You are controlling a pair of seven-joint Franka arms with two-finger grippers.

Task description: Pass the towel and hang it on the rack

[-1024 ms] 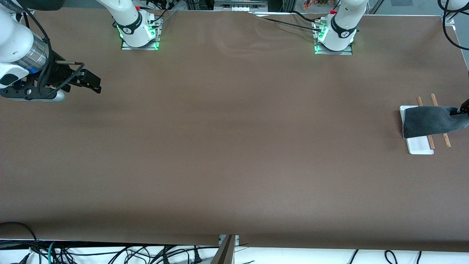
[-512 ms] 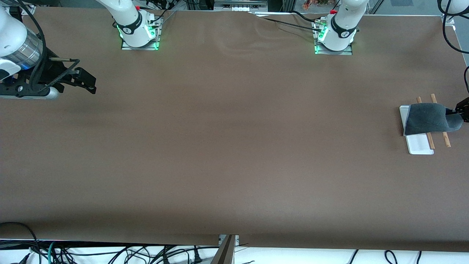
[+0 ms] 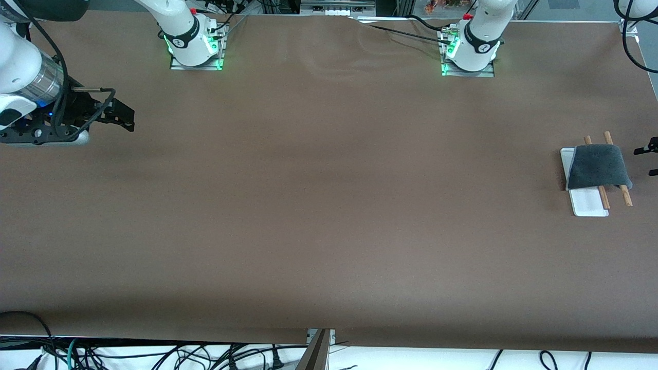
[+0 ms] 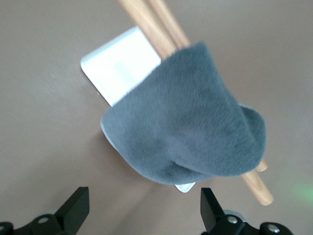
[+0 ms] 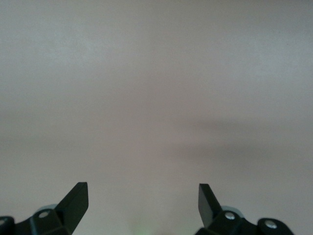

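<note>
The dark grey towel hangs draped over the two brown rods of the rack, which stands on its white base at the left arm's end of the table. In the left wrist view the towel covers the rods and part of the white base. My left gripper is open and empty beside the towel, apart from it, with only its fingertips showing at the front view's edge. My right gripper is open and empty over bare table at the right arm's end.
The brown table cover is bare between the two arms. The arm bases stand along the edge farthest from the front camera. Cables hang below the nearest edge.
My left gripper has let go of the towel and drawn away from the rack. The towel's pulled corner has dropped and now hangs on the rods. The right gripper shifted slightly.
</note>
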